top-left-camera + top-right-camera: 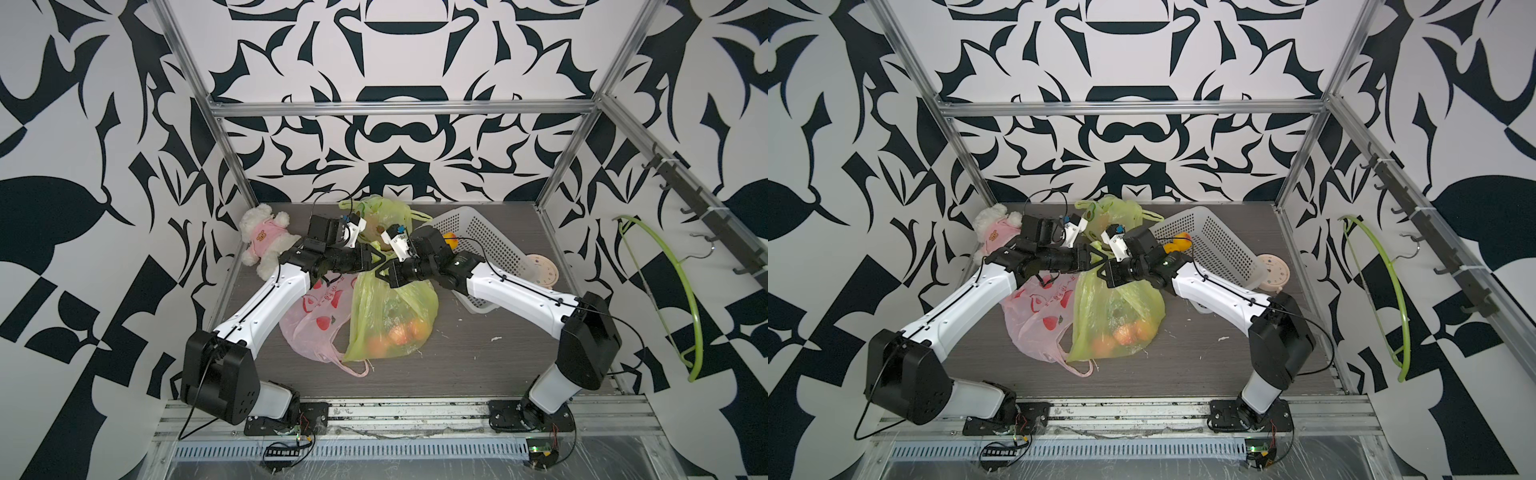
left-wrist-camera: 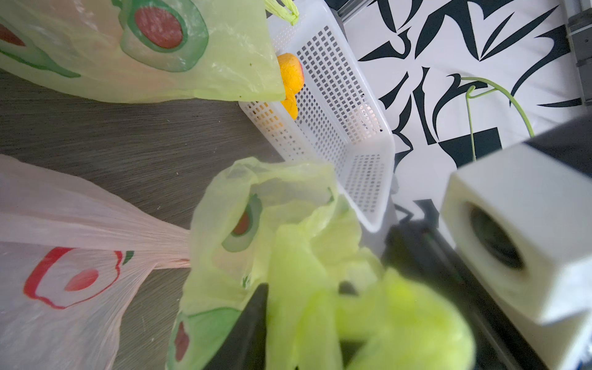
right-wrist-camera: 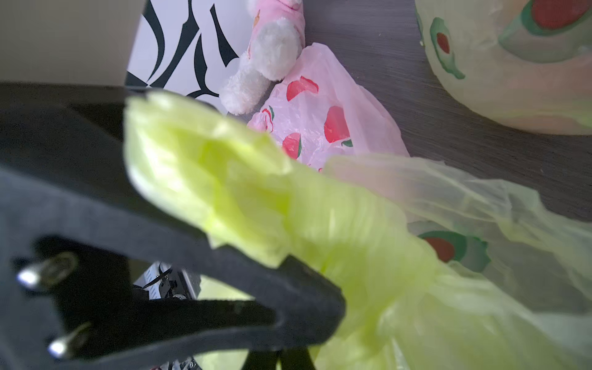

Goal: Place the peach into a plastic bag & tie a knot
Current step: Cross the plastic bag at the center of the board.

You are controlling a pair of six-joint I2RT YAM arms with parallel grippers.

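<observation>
1. The peach [image 1: 400, 332] looks to be inside the green bag [image 1: 374, 309] already. It sits w/ other orange fruit [image 1: 376, 347] at the closed end, and the bag lies on the bench [image 1: 478, 365]. So the step in hand is prob. the knot.
2. The right gripper [image 3: 333, 307] is clamped tight on a bunched handle [image 3: 362, 243] at the bag mouth. Keep that pinch firm, since it's the anchor.
3. The left gripper [image 1: 376, 258] sits tip-to-tip w/ the right one over the mouth. In the left wrist view green film drapes over and btw its fingers, but it's blurred there. Can't tell if it's pinching or loose.
4. Give the left a definite bite on the other handle, near its end, before any pull. Thin film prob. slips.
5. Cross, tuck, then pull apart sideways, low and steady. The bag is light and the fruit can roll, so lifting hard would likely drag the whole lot.
6. Watch the neighbours: the pink bag [image 1: 316, 320] overlaps the green one's edge, a second green bag [image 1: 386, 212] lies just behind the grippers, and the basket [image 1: 486, 245] is beside the right arm. Don't snag any of them in the loop.
</observation>
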